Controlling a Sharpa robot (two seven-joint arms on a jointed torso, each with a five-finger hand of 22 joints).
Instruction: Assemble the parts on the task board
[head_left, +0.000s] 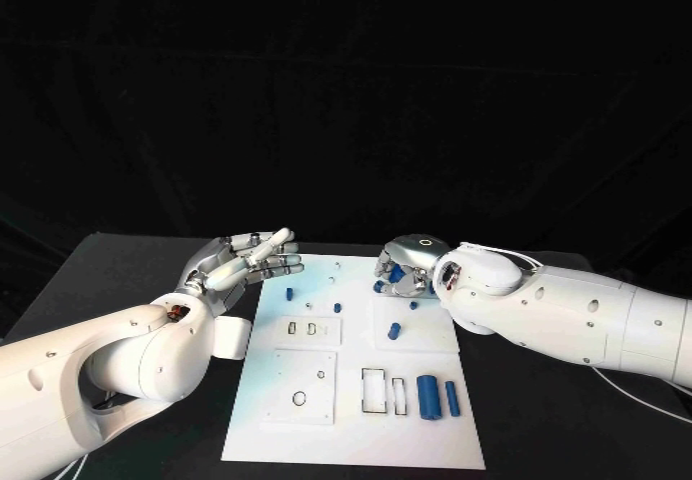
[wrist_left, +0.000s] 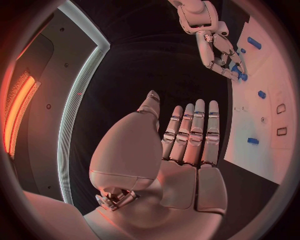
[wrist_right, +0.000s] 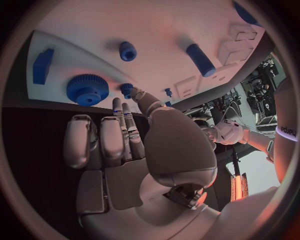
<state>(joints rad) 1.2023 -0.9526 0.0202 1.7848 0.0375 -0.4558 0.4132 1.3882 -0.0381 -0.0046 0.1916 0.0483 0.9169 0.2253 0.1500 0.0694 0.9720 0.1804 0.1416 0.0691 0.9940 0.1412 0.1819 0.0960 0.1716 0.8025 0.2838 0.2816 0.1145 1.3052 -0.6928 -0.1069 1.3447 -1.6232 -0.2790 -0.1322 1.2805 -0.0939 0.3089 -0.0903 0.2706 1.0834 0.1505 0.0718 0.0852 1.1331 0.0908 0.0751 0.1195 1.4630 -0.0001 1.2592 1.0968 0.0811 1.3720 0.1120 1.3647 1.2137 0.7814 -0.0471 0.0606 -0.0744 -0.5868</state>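
Task board (head_left: 356, 440) edges apparently unobstructed

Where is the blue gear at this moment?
In the right wrist view the blue gear lies on the task board near its edge, between a blue block and the right hand.

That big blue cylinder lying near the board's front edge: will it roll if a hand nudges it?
Probably. The blue cylinder lies on its side on the flat task board, so a sideways nudge would likely roll it. It looks smooth and rigid, perhaps slippery to pinch.
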